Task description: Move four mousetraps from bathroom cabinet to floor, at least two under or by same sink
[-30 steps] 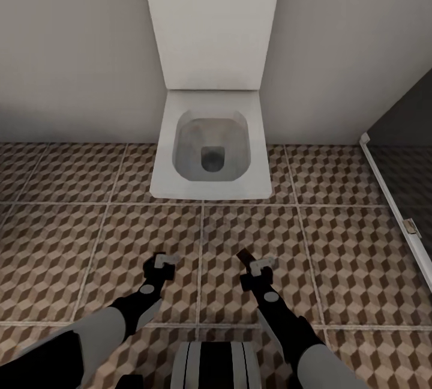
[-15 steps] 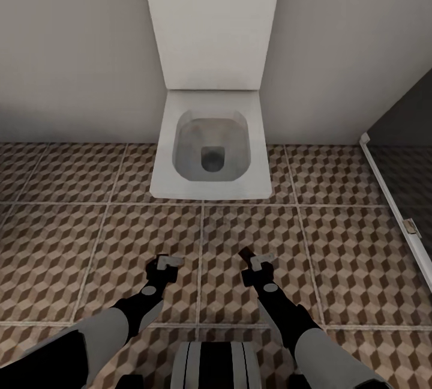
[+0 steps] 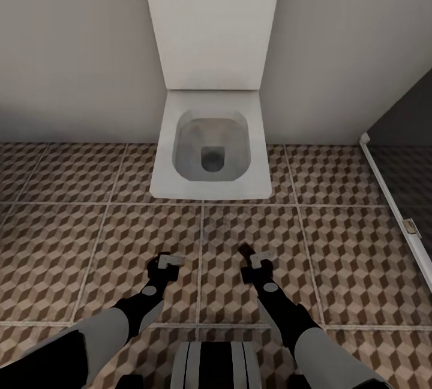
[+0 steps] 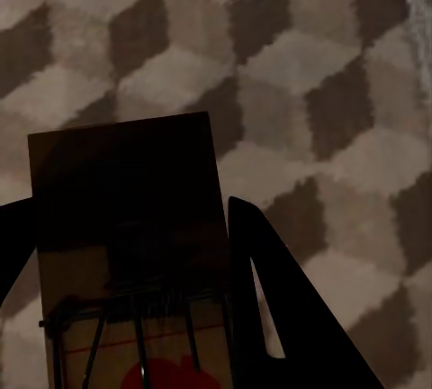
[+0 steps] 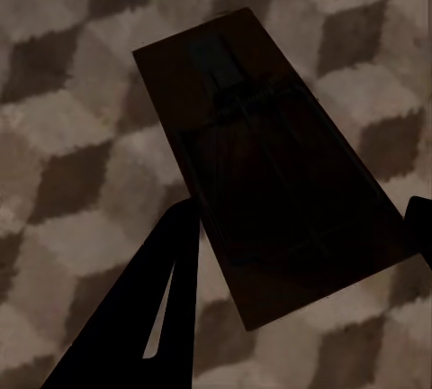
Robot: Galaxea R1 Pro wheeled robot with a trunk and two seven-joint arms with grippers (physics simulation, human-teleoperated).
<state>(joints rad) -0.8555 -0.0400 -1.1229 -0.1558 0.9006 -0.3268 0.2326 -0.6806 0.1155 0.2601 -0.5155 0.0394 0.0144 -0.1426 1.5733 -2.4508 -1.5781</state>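
Observation:
My left gripper [image 3: 167, 262] is shut on a tan mousetrap [image 4: 126, 254] with wire and a red spot, gripped by its long edges between dark fingers [image 4: 270, 299]. In my right gripper [image 3: 255, 259], also shut, sits a second mousetrap [image 5: 270, 173], which looks dark brown in shadow and lies slanted across the fingers [image 5: 153, 308]. Both hang low over the bathroom floor [image 3: 336, 245], with its brown-and-beige cube-pattern tiles, in front of me. The right mousetrap [image 3: 245, 252] sticks out ahead of its gripper. The cabinet and the sink are out of view.
A white wall-hung toilet [image 3: 210, 185] with its lid up stands straight ahead against a pale wall. At the right, a white threshold [image 3: 390, 197] and dark glass border the shower. Tiled floor spreads to the left and right of the toilet.
Both grippers have shifted only slightly, the left a little to the right and the right a little forward. Each still holds its mousetrap, and the camera has not moved.

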